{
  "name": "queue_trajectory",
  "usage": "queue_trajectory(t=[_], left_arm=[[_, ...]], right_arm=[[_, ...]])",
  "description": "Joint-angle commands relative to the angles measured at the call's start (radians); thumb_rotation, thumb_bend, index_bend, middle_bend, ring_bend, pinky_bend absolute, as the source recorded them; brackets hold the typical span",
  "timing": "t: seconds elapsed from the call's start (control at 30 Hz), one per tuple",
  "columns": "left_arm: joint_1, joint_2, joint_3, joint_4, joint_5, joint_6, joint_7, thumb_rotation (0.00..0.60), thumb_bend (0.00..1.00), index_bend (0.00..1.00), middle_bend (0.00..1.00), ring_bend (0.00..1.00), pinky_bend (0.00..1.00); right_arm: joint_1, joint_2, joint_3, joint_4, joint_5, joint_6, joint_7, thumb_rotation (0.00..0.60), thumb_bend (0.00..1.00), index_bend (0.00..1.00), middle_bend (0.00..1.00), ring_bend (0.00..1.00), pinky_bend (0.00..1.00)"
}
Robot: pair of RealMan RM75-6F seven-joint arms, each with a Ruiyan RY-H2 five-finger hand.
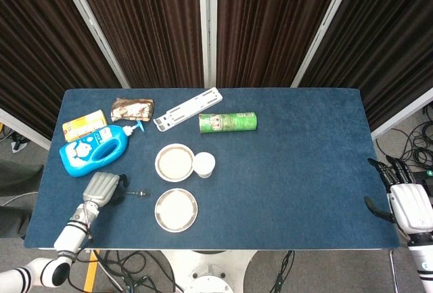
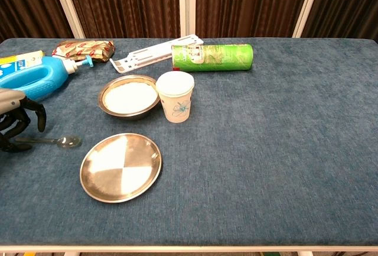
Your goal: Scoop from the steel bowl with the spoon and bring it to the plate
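While my left hand [image 2: 15,120] closes over the spoon [image 2: 56,141] handle, my right hand [image 1: 406,201] sits spread off the desk's [image 1: 304,171] right edge.

Navy blue cloth on table [image 2: 283,149]. Steel bowl [image 2: 128,97] w/ white contents, shiny silver plate [image 2: 121,167], dark-handled spoon [image 2: 56,141]. White paper cup [image 2: 175,96] w/ teal floral print. Green can [image 2: 212,57], blue bottle [image 2: 38,78] w/ white label, brown-red packet [image 2: 82,48], yellow box [image 1: 84,125], white plastic strip [image 2: 156,52]. Left hand [image 1: 101,188] grey w/ black fingers [image 2: 23,120].
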Motion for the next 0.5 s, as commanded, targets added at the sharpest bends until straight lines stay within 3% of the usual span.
queue_trajectory(t=[0.03, 0.5], left_arm=[[0.001, -0.013, 0.000, 0.010, -0.016, 0.000, 0.006, 0.600, 0.32, 0.55, 0.91, 0.86, 1.00], [-0.004, -0.020, 0.004, 0.017, -0.036, -0.003, -0.006, 0.600, 0.41, 0.57, 0.92, 0.87, 1.00]], right_arm=[[-0.001, 0.000, -0.001, 0.001, 0.002, 0.000, 0.000, 0.600, 0.22, 0.09, 0.18, 0.00, 0.01], [-0.002, -0.006, -0.004, 0.009, 0.013, -0.008, 0.006, 0.600, 0.22, 0.10, 0.18, 0.00, 0.01]])
